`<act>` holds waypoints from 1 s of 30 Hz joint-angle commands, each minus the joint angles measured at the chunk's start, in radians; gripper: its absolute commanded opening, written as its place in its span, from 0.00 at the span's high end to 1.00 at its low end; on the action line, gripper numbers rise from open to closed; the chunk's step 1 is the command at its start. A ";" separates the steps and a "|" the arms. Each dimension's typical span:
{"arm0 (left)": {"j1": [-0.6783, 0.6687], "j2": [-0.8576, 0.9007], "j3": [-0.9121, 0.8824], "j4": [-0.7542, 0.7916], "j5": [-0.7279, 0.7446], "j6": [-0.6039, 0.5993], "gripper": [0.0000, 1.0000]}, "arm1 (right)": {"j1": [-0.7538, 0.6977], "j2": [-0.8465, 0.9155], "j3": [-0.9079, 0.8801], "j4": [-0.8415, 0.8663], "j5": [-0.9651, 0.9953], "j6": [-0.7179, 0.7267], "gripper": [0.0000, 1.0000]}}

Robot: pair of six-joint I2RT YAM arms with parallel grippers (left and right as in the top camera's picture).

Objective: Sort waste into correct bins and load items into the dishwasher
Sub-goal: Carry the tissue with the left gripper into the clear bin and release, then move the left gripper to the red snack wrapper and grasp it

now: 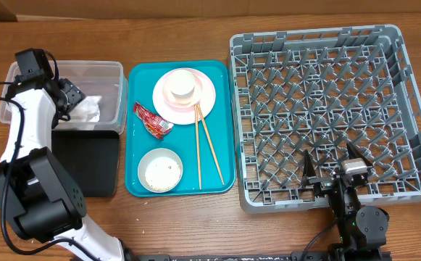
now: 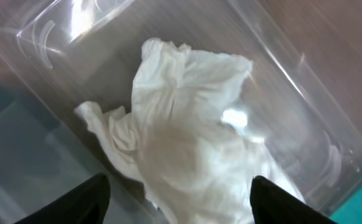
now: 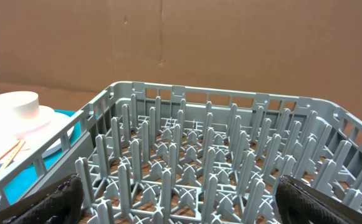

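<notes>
Crumpled white napkin [image 2: 187,124] lies inside clear plastic tub [image 1: 112,69]. Left gripper [image 2: 179,183] hovers over it, jaws wide, gripping nothing. Right gripper [image 3: 177,186] sits at near edge of grey dish rack [image 1: 311,35], jaws wide, empty.

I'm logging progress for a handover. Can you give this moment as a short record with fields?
napkin: lying in the clear tub
left pincer: open, over the napkin
rack: no dishes loaded
right pincer: open, empty, at the rack's near edge
teal tray: wrapper, plate with cup on it, chopsticks, bowl with rice grains
black tray: beside the tub, nothing visible in it
</notes>
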State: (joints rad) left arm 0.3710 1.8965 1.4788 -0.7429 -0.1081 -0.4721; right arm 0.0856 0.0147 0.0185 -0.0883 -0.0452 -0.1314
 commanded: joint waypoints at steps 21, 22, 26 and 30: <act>-0.344 -0.136 0.132 -0.515 0.228 0.063 0.90 | -0.003 -0.012 -0.011 0.007 -0.001 0.000 0.00; -0.367 -0.136 0.106 -0.498 0.211 0.050 0.86 | -0.003 -0.012 -0.011 0.007 -0.001 -0.001 0.00; -0.455 -0.135 -0.021 -0.391 0.166 -0.032 0.73 | -0.003 -0.012 -0.011 0.007 -0.001 0.000 0.00; -0.507 -0.135 -0.135 -0.255 0.101 -0.091 0.59 | -0.003 -0.012 -0.011 0.007 -0.001 -0.001 0.00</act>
State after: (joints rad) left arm -0.1123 1.7592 1.4147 -1.0580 0.0776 -0.4946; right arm 0.0856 0.0147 0.0185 -0.0887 -0.0452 -0.1318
